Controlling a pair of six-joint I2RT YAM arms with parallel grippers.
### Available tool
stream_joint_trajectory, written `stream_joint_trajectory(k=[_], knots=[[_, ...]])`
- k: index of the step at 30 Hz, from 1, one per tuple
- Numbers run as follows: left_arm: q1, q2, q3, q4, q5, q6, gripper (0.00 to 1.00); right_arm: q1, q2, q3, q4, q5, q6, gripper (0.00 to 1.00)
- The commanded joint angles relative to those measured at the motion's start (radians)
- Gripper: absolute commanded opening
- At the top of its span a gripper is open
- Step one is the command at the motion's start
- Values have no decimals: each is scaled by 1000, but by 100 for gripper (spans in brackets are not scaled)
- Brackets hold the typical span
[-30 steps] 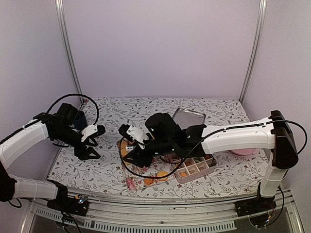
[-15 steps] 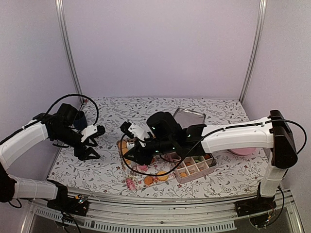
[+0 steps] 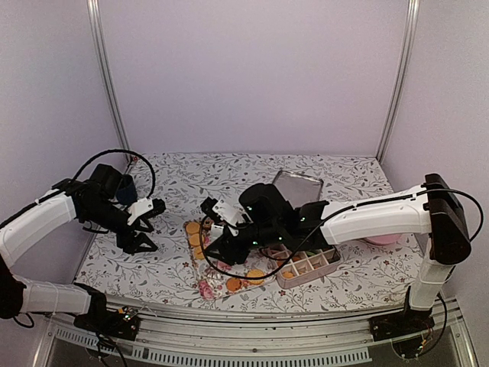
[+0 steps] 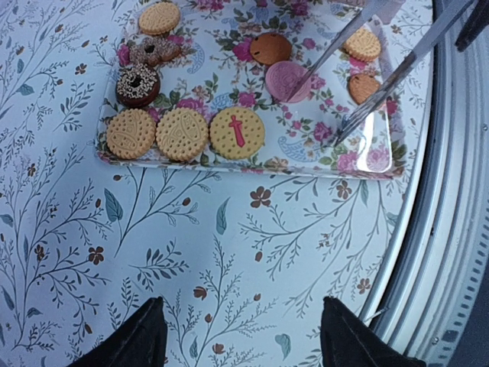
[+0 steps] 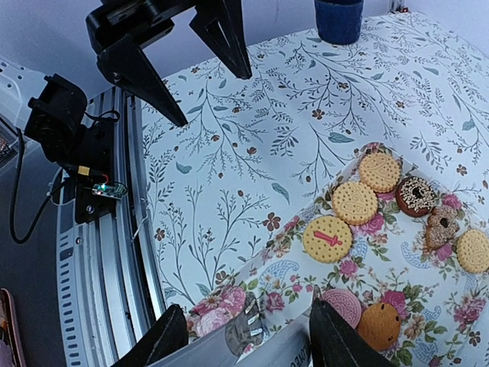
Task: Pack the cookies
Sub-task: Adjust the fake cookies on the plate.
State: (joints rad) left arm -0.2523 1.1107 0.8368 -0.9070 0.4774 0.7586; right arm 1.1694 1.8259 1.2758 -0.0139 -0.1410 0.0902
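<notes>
From above, the left gripper (image 3: 140, 243) hangs over the left side of the surface (image 3: 176, 172), fingers spread, with nothing in it. A blue cup (image 3: 127, 191) stands behind it by the left edge. The right gripper (image 3: 217, 252) is low over a flowery tray (image 3: 205, 289) that lies by the near edge, about the middle. The cookies (image 3: 194, 229) lie on that tray, and a few more sit in a pink box (image 3: 306, 267) with little rooms, just beside the tray's right end. A pink plate (image 3: 382, 239) peeks out by the right edge. The left wrist camera looks down past its own spread gripper (image 4: 243, 306) at the tray (image 4: 229, 164): three tan cookies (image 4: 182, 134) in a row, a dark ring cookie (image 4: 137, 84), a pink cookie (image 4: 284, 80) and more tan ones. Two shiny arms of metal tongs (image 4: 348, 34) reach down from the top right — one tip is at the pink cookie. The right wrist camera shows the right gripper (image 5: 244, 310) holding the tongs (image 5: 256, 330) between its fingers, above the tray (image 5: 382, 264) and the cookies (image 5: 354, 201). The left gripper (image 5: 212, 98) stands open farther off — near the cup (image 5: 340, 19).
</notes>
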Motion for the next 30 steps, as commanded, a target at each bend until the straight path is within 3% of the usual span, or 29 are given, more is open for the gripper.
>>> stream_joint_trajectory(k=[1, 16, 30], knots=[[8, -12, -4, 1, 0, 8, 70, -10, -9, -15, -36, 36, 14, 56], [7, -13, -10, 1, -2, 10, 69, -11, -23, -5, -31, 72, 15, 20], [7, -11, -14, 0, -5, 9, 69, -19, -138, 1, -11, 161, 1, 20]])
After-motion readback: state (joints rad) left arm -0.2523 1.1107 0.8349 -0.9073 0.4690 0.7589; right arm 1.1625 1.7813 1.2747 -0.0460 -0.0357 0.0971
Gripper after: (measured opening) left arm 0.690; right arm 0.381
